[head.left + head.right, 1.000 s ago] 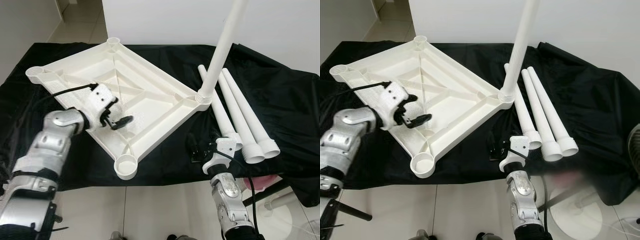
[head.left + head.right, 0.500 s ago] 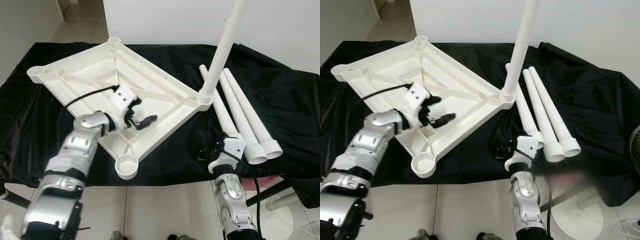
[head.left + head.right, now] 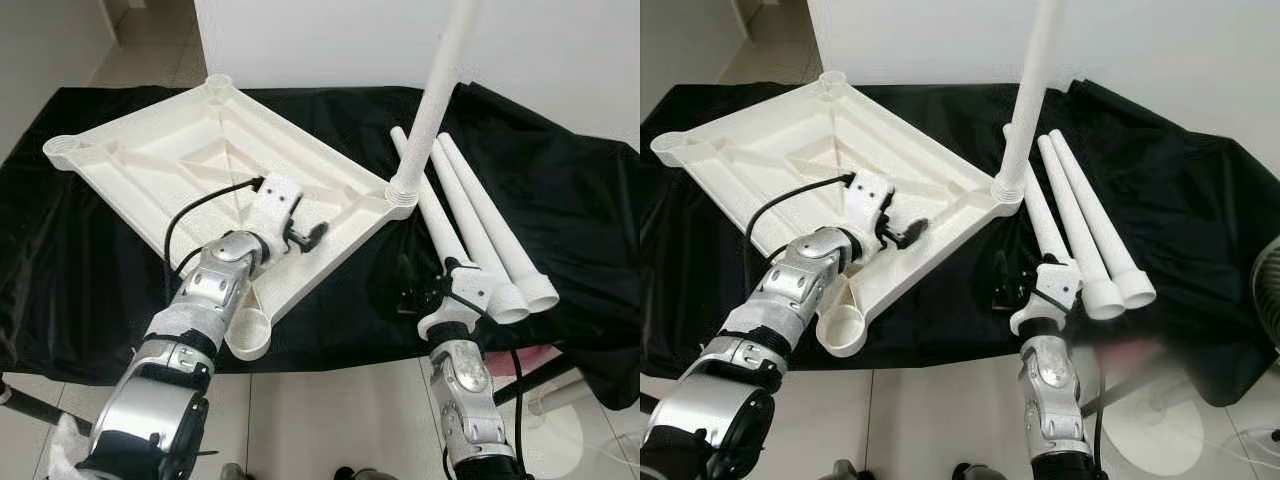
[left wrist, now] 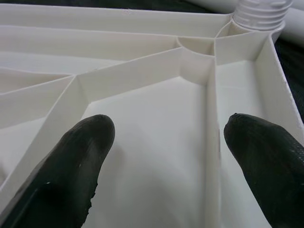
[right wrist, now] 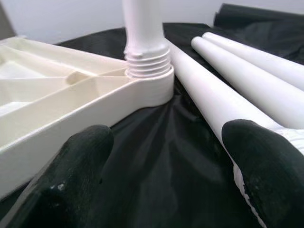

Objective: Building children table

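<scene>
Tabletop (image 3: 180,165), white moulded plastic, is laid underside up on a bench draped in black cloth (image 3: 560,190), its ribs and corner sockets exposed. Fitted leg (image 3: 440,90): one, stood upright in the threaded socket at the corner nearest the loose parts. Loose legs (image 3: 480,235): three, laid side by side on the cloth just beside that corner, wide ends toward the robot. Empty socket (image 3: 250,335): at the near corner, just inside the bench edge; two more are seen at the far corners. Left hand (image 3: 305,238): held over the ribbed underside near the fitted corner, fingers (image 4: 71,171) spread wide, nothing gripped. Right hand (image 3: 1008,292): low at the bench edge beside the nearest loose leg, fingers (image 5: 266,161) parted, nothing gripped. Risks, as judged: the loose legs are round and could be rolled away if nudged off-centre by an open finger; the upright leg could be knocked askew by a passing arm; the tabletop could be shifted by pressure near its front corner.
</scene>
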`<state>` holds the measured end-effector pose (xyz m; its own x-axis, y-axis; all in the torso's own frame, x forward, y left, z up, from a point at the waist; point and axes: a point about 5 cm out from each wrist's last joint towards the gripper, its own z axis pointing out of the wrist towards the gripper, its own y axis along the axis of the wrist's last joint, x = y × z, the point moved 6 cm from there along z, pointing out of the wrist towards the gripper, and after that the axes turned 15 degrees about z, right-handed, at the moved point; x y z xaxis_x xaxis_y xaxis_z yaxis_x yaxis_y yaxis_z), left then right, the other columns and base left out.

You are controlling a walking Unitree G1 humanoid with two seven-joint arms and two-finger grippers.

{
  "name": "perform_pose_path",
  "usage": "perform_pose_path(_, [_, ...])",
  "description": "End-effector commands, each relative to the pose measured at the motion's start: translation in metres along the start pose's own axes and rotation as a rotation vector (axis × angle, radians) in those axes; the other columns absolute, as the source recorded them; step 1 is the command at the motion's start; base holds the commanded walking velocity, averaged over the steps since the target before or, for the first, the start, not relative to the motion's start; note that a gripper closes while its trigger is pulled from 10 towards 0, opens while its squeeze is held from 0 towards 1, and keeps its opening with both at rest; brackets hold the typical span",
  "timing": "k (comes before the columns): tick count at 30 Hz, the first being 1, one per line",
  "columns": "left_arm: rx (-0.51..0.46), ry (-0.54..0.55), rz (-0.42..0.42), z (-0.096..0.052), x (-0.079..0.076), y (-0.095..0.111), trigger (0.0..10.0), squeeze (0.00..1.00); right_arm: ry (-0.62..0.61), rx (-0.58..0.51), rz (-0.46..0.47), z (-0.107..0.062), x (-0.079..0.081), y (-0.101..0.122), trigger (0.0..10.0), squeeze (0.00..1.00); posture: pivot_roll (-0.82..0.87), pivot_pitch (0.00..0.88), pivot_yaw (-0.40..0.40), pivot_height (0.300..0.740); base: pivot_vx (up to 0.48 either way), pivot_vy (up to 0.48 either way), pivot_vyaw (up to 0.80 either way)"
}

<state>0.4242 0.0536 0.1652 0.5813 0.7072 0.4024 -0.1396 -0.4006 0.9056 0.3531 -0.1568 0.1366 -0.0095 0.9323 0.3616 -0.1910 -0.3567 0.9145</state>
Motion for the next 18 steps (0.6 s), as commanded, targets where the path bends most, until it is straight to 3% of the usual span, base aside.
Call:
perform_pose_path(1, [0.003, -0.043, 0.018, -0.001, -0.003, 0.000, 10.0, 0.00, -0.027, 0.047, 0.002, 0.002, -0.003, -0.009, 10.0, 0.00, -0.05, 0.127, 0.008, 0.740, 0.000, 0.000, 0.00])
perform_pose_path(7, [0.017, -0.004, 0.069, -0.011, 0.018, -0.003, 10.0, 0.00, -0.039, 0.068, -0.011, 0.015, -0.001, -0.012, 10.0, 0.00, -0.04, 0.145, 0.002, 0.740, 0.000, 0.000, 0.00])
perform_pose_path(8, [0.027, 0.023, 0.089, -0.017, 0.030, -0.006, 10.0, 0.00, -0.038, 0.075, -0.015, 0.019, 0.001, -0.013, 10.0, 0.00, -0.03, 0.151, 0.001, 0.740, 0.000, 0.000, 0.00])
perform_pose_path(11, [0.035, 0.048, 0.101, -0.021, 0.039, -0.007, 10.0, 0.00, -0.032, 0.080, -0.019, 0.022, 0.002, -0.013, 10.0, 0.00, -0.03, 0.155, -0.001, 0.740, 0.000, 0.000, 0.00])
perform_pose_path(13, [0.037, 0.123, 0.122, -0.035, 0.067, -0.006, 10.0, 0.00, -0.030, 0.094, -0.034, 0.028, 0.001, -0.014, 10.0, 0.00, -0.02, 0.161, -0.007, 0.740, 0.000, 0.000, 0.00])
perform_pose_path(14, [0.037, 0.123, 0.122, -0.035, 0.067, -0.006, 10.0, 0.00, -0.030, 0.094, -0.034, 0.028, 0.001, -0.014, 10.0, 0.00, -0.02, 0.161, -0.007, 0.740, 0.000, 0.000, 0.00])
perform_pose_path(15, [0.036, 0.143, 0.143, -0.041, 0.077, -0.005, 10.0, 0.00, -0.030, 0.099, -0.044, 0.031, 0.000, -0.015, 10.0, 0.00, -0.01, 0.164, -0.008, 0.740, 0.000, 0.000, 0.00])
perform_pose_path(17, [0.036, 0.143, 0.143, -0.041, 0.077, -0.005, 10.0, 0.00, -0.030, 0.099, -0.044, 0.031, 0.000, -0.015, 10.0, 0.00, -0.01, 0.164, -0.008, 0.740, 0.000, 0.000, 0.00])
perform_pose_path(18, [0.033, 0.166, 0.164, -0.050, 0.089, -0.003, 10.0, 0.00, -0.021, 0.110, -0.059, 0.034, 0.000, -0.016, 10.0, 0.00, -0.01, 0.166, -0.010, 0.740, 0.000, 0.000, 0.00])
